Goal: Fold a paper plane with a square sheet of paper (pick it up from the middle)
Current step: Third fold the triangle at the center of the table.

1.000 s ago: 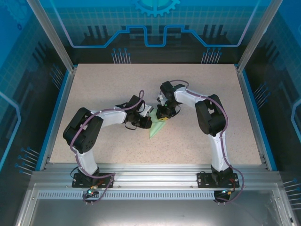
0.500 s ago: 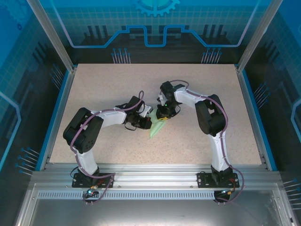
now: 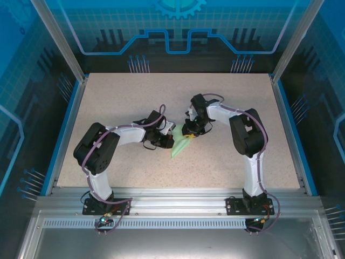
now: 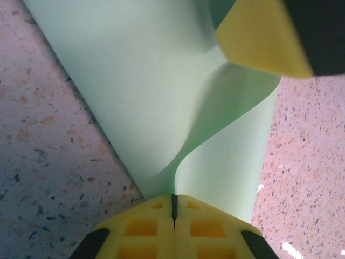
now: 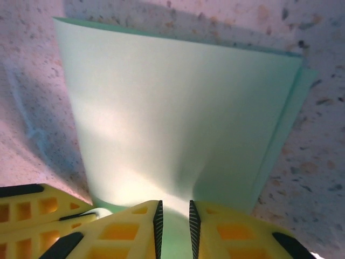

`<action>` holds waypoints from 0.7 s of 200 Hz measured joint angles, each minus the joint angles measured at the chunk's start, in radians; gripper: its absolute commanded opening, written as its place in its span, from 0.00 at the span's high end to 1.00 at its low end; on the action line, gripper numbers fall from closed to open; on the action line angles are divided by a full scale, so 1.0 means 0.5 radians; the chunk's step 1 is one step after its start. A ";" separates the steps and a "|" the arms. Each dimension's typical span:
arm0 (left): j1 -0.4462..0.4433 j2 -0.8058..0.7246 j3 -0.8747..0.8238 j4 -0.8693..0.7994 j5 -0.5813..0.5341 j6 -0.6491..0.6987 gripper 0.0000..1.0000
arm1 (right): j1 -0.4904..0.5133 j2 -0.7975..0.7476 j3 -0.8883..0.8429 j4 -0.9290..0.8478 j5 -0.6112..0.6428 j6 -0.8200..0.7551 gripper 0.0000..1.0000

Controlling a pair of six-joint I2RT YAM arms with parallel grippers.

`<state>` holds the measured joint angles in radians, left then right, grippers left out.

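1. Step in hand: a mid-sequence fold. The sheet of paper [image 3: 178, 149] is no longer a flat square. It is a narrow, layered strip near the centre of the worktop [image 3: 118, 97], and it is not yet a finished dart.

2. Position of the sheet: in the top view its far end sits between the two pincers. Its free end trails toward 7 o'clock and rests on the worktop.

3. Left pincer [image 4: 173, 204]: clenched on the sheet. In its wrist view the jaws meet with no gap, and the paper edge enters the seam between them. From there the paper bows upward in a soft curve, so this fold is not creased.

4. Right pincer [image 5: 173, 218]: part open over the same sheet, on the 1 o'clock side. In its wrist view a narrow slot stands between the jaws, and the paper shows through it. At 3 o'clock in that view a second layer edge shows just beside the top layer.

5. Next move, in my judgement: I bring the bowed flap down flat with its edges aligned, then press along the fold line to set the crease. One pincer must anchor the sheet while the other works. Thin paper slides and skews easily, so I avoid pulling the two pincers apart.
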<state>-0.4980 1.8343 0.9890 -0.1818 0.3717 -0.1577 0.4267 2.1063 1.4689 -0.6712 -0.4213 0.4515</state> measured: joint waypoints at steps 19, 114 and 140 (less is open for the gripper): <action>0.000 0.000 0.000 0.001 0.000 0.002 0.96 | -0.025 -0.103 -0.084 0.052 -0.015 0.033 0.75; 0.000 0.000 0.011 -0.002 0.002 0.023 0.95 | -0.018 -0.021 0.067 0.065 -0.003 0.040 0.77; 0.000 0.000 0.014 -0.010 0.002 0.041 0.95 | -0.002 0.089 0.147 0.015 0.095 0.024 0.77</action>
<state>-0.4980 1.8343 0.9958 -0.1867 0.3729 -0.1371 0.4259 2.1509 1.5425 -0.6636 -0.3740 0.4637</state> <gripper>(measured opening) 0.056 0.231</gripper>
